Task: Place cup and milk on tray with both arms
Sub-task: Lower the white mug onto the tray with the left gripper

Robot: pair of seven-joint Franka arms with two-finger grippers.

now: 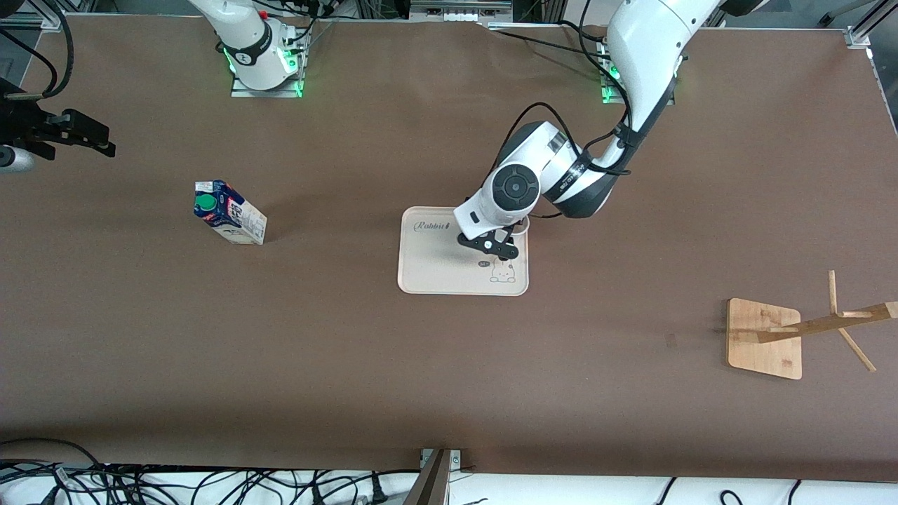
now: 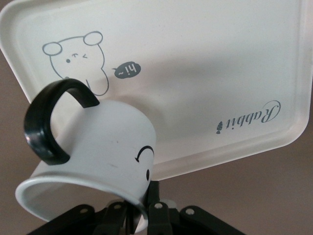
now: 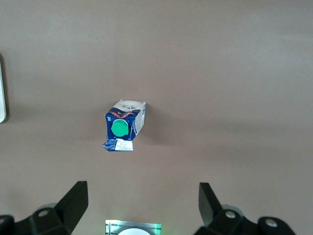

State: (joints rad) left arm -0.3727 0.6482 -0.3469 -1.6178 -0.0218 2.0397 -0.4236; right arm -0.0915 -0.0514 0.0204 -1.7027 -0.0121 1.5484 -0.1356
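Left gripper [image 1: 491, 245] hangs over the tray [image 1: 421, 270], its fingers pinched together on the rim of the cup [image 2: 93, 152]. The left wrist view shows the white mug tipped well off upright, its black loop handle [image 2: 46, 122] sticking out to one side and part of the smiley face visible on its wall. The mug's mouth sits at the fingers [image 2: 156, 215], and the cream tray with its rabbit drawing lies below it. Whether the mug already touches the tray cannot be told.

Judged from its look, the mug is stiff and glazed, so probably smooth and a little slippery; a pinch on one thin wall lets it swing and tilt as it does here. It may chip if dropped, so it wants lowering until its base meets the tray's flat floor, clear of the raised edge. The rim grip holds, though the handle would also offer a hold.

Right gripper [image 3: 142, 205] hovers high above the milk [image 1: 229, 212], well away from the tray toward the right arm's end of the table, with its fingers spread wide and nothing between them. The carton stands upright on the brown table [image 1: 449, 393], green cap [image 3: 119, 128] on the sloped top. It looks light if empty and its card walls would give under a hard squeeze, so a moderate grip across two flat sides below the gable seems best; the cap and slope offer poor purchase.

A wooden rack [image 1: 768, 337] stands toward the left arm's end of the table, well apart from the tray.
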